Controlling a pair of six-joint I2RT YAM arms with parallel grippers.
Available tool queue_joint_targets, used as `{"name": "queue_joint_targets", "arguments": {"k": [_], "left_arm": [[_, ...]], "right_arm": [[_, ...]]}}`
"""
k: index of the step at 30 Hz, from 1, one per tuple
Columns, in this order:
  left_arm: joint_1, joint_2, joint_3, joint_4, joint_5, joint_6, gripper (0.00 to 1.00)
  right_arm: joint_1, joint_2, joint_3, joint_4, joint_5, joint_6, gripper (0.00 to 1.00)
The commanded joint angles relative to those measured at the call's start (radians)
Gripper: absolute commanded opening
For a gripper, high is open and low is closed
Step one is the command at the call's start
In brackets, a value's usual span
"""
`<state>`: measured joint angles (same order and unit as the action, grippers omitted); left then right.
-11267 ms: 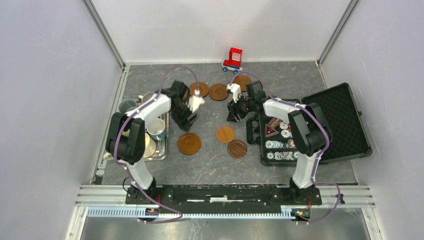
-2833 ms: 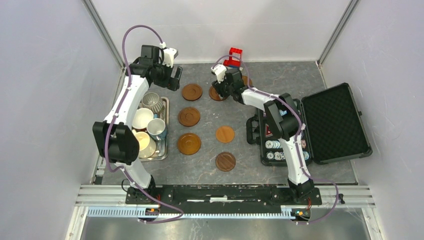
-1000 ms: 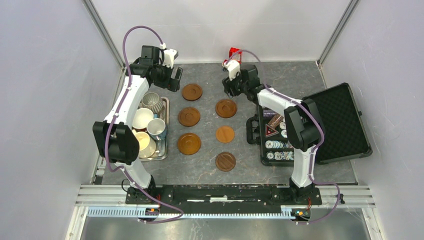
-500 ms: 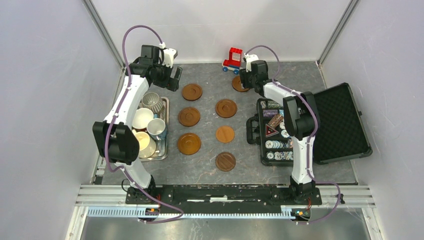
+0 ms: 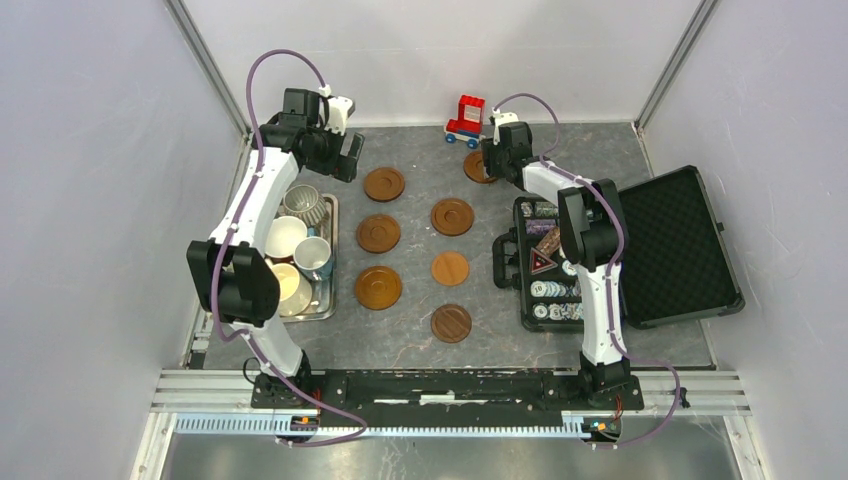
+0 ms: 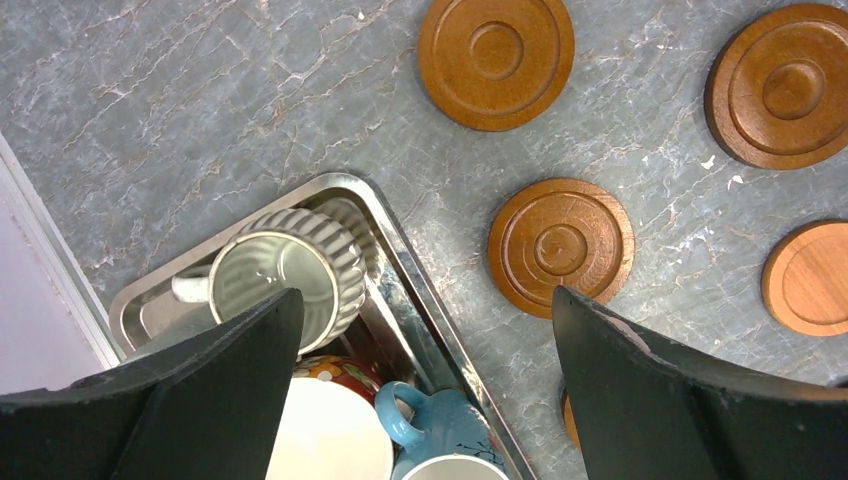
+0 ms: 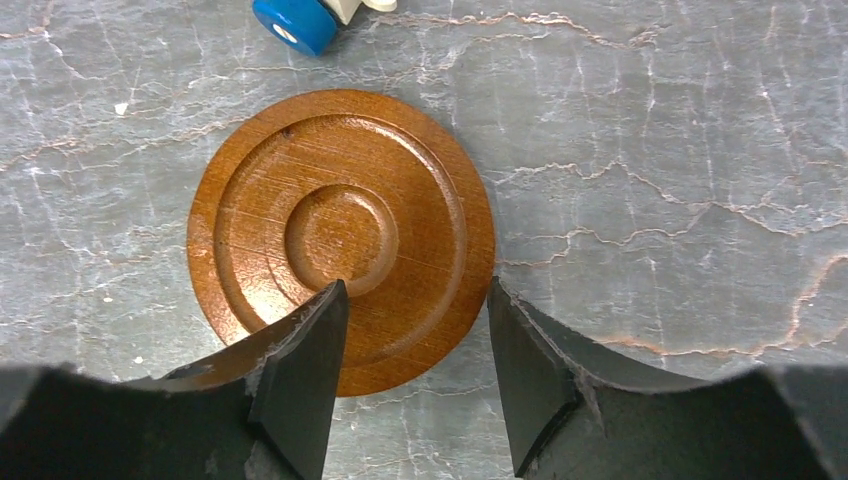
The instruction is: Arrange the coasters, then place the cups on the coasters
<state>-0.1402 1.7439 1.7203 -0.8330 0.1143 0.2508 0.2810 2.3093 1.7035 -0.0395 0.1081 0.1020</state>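
At the far edge of the table (image 5: 600,150), the right gripper (image 7: 415,300) hangs with its fingers parted over the near rim of a lone coaster (image 7: 340,240), gripping nothing. Six further coasters (image 5: 378,233) lie flat in two columns mid-table, and the cups (image 5: 285,237) stand in the metal tray (image 6: 340,185) at the left. The left gripper (image 6: 425,300) is spread wide and empty above the tray's far corner.

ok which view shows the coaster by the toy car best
Right wrist: the coaster fills the frame, nearly whole, with its rings clear. The top view shows most of it, with the right side covered. The left wrist view misses it.
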Motion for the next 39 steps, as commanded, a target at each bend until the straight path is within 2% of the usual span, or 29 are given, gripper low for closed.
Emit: {"name": "queue_joint_targets", "arguments": {"k": [1, 6, 16, 27, 34, 39], "left_arm": [[0.007, 0.003, 0.039, -0.003, -0.022, -0.019, 1.0], [0.009, 0.01, 0.038, -0.003, -0.046, -0.028, 1.0], [0.03, -0.001, 0.03, -0.02, -0.028, -0.044, 1.0], [0.07, -0.006, 0.023, -0.057, 0.012, -0.058, 1.0], [0.078, 0.0, 0.037, -0.078, 0.034, -0.052, 1.0], [0.085, 0.017, 0.086, -0.112, 0.058, -0.068, 1.0]], "right_arm": [[0.0, 0.037, 0.034, -0.004, -0.049, 0.044, 0.59], [0.035, 0.047, 0.025, -0.006, -0.093, 0.052, 0.54], [0.088, 0.073, 0.047, 0.006, -0.066, 0.076, 0.52], [0.107, 0.113, 0.087, 0.026, 0.005, 0.082, 0.52], [0.112, 0.117, 0.11, 0.032, -0.042, 0.075, 0.54], [0.118, 0.086, 0.132, 0.075, -0.105, 0.074, 0.58]]}}
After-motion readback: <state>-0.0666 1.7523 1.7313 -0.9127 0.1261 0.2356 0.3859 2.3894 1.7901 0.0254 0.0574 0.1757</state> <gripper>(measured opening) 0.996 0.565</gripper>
